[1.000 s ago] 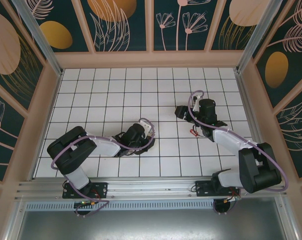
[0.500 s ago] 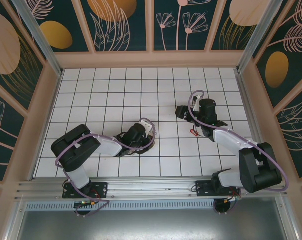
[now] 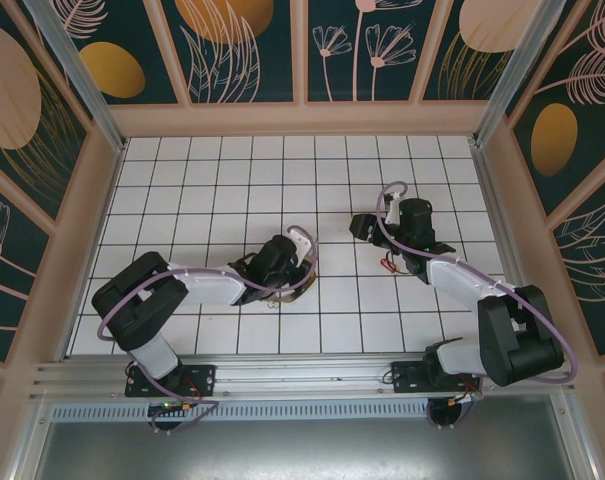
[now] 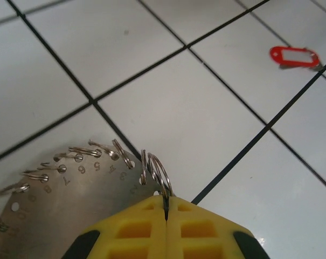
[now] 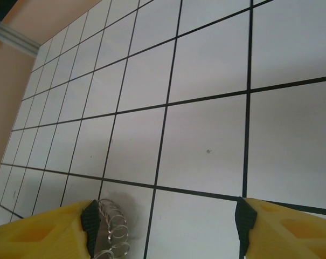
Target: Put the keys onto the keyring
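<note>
My left jaws are pinched shut on a keyring [image 4: 158, 175] at the edge of the numbered metal ring plate [image 4: 60, 199]. My right jaws gape wide over the tiled desk [image 5: 206, 135]. The red key tag [image 4: 293, 56] lies well apart from the keyring.

The tiled table [image 3: 232, 190] is viewed steeply from above and behind the arm bases [image 3: 167, 380] at 6 o'clock; it is seen close-up, obliquely, by both wrist cameras.
</note>
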You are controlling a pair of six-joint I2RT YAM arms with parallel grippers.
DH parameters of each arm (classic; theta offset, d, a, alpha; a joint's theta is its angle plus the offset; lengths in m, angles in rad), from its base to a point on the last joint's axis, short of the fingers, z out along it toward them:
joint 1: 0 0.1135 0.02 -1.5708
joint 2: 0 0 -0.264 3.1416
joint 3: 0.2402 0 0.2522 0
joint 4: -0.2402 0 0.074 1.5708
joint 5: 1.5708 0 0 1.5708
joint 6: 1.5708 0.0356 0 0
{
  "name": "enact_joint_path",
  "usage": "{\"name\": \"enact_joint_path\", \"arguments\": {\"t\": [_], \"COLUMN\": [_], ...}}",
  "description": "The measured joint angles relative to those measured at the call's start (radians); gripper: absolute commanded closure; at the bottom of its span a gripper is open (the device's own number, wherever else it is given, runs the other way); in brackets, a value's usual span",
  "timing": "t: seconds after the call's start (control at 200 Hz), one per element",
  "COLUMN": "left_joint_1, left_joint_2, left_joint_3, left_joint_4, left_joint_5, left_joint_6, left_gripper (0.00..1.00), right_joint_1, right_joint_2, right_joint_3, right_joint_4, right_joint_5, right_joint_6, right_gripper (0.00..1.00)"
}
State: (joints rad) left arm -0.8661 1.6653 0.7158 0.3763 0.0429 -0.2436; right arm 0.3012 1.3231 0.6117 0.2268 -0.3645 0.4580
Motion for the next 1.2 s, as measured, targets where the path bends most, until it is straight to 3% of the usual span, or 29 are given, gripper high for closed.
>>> {"name": "enact_joint_path", "arguments": {"t": [0.38,0.861,1.196], "left_joint_1": [0.0,0.0,0.0], "left_joint_2": [-0.036,-0.109,-0.094], "left_joint_3": [0.019,0.051,0.069], "left_joint_4": [-0.055,-0.106,-0.12], "left_joint_5": [0.031,0.205,0.243], "left_joint_6": [0.112,0.151,0.165], "left_gripper": [1.0,1.0,1.0], "right_joint_1": [-0.002,-0.04,-0.04], "right_joint_2": [-0.002,-0.105,-0.108], "right_joint_3": [-0.086,-0.216,-0.312], "right_joint_4": [0.118,0.306,0.401], "right_joint_5": [-0.161,-0.468,-0.47], "right_joint_6": [-0.066,-0.104,-0.065], "right_gripper": [0.38,0.43,0.43]}}
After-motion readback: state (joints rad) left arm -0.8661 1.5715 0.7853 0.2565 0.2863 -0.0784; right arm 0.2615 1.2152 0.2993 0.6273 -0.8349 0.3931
